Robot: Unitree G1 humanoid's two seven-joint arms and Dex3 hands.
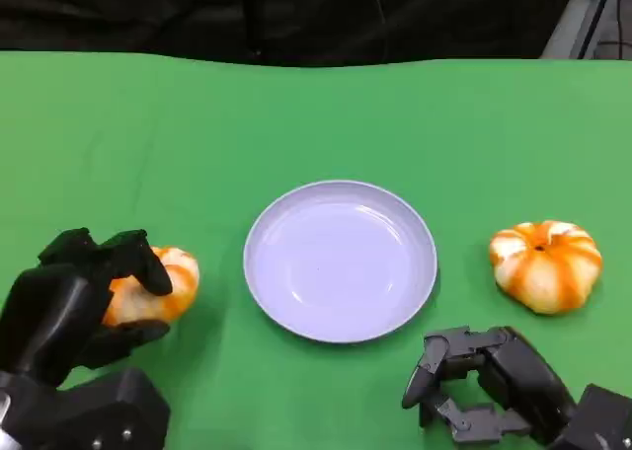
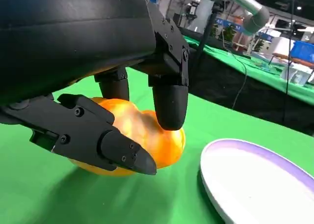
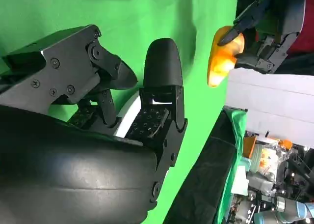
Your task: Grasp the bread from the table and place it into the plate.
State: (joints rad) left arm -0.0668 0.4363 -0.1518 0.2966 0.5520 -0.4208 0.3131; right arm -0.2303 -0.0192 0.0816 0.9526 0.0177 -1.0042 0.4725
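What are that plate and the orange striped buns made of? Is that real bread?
The plate looks like smooth pale lavender plastic, with a soft sheen and a thin rim. The bread looks glossy and striped orange and cream, likely a plastic or rubber model; the other bread, held by the left hand, looks the same.

Green table. Pale lavender plate, plain, unpatterned; white with lilac rim in left wrist view. Left bread glossy orange-yellow with pale stripes. Right bread orange and cream, striped like pumpkin. Left hand black; right hand black with grey screw heads. Backdrop beyond table black. Grey metal post at far right corner.
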